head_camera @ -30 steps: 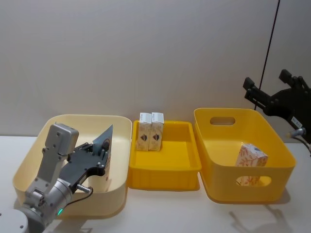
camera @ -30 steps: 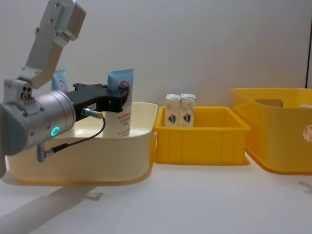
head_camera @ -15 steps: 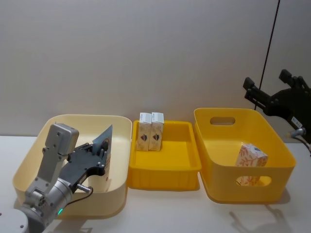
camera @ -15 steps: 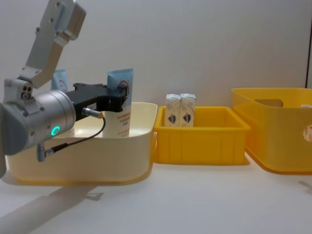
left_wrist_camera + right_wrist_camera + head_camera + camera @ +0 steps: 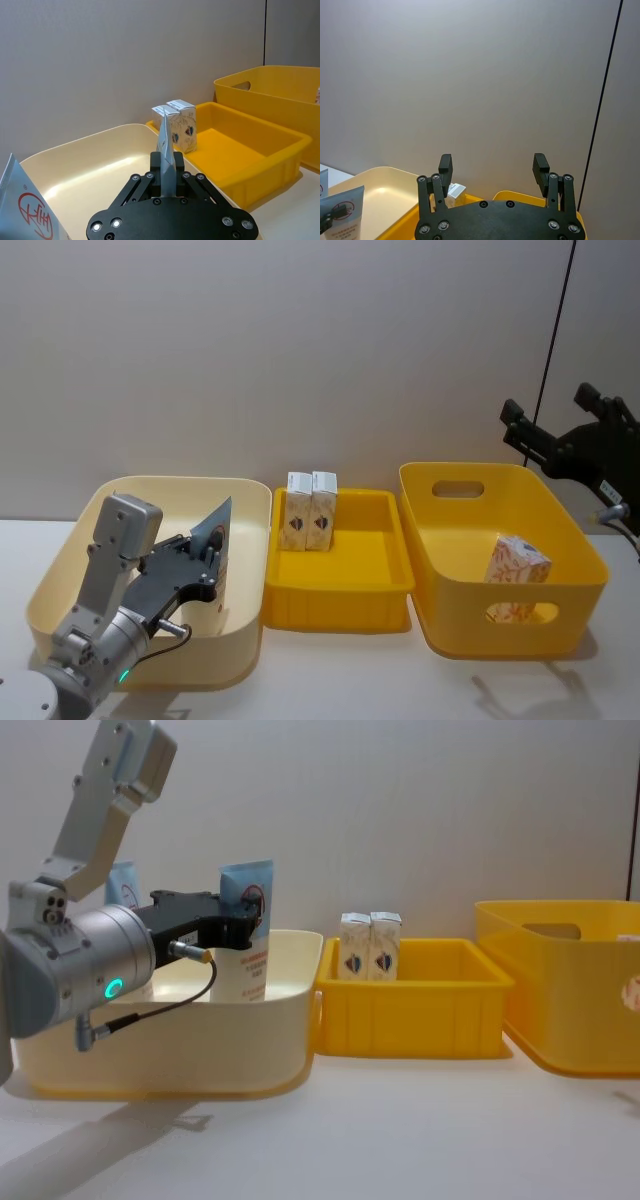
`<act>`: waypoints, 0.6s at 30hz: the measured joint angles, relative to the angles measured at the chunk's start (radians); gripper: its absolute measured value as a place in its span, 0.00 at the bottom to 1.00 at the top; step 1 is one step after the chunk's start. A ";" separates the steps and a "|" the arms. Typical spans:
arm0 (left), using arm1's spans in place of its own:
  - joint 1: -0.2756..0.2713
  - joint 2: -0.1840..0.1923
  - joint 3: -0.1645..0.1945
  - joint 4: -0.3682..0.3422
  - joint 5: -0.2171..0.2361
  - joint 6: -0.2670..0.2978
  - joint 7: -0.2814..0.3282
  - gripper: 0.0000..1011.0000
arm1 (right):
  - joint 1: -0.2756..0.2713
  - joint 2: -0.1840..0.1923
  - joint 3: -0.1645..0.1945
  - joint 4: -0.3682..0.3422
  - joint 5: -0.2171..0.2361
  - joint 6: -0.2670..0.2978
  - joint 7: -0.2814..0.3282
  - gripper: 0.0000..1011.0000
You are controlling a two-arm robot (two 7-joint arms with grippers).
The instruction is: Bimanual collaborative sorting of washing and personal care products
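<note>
A pale-blue squeeze tube stands upright inside the cream bin, crimped end up. The left gripper has its fingers clamped on the tube's flat sides. A second tube shows at the bin's far left, behind the arm. In the shallow yellow tray just beside the bin, two white cartons stand touching each other against the back wall. A patterned carton sits in the deep yellow bin on the right. The right gripper hangs above that bin's far right side, fingers spread wide.
</note>
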 joint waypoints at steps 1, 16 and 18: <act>0.000 0.000 0.000 0.000 0.000 0.000 0.000 0.14 | 0.000 0.000 0.000 0.000 0.000 0.000 0.000 0.99; 0.000 0.000 0.000 0.000 0.000 0.000 0.000 0.14 | 0.000 0.000 0.000 0.000 0.000 0.000 0.000 0.99; 0.000 0.000 0.000 0.000 0.000 0.000 0.000 0.14 | 0.000 0.000 0.000 0.000 0.000 0.000 0.000 0.99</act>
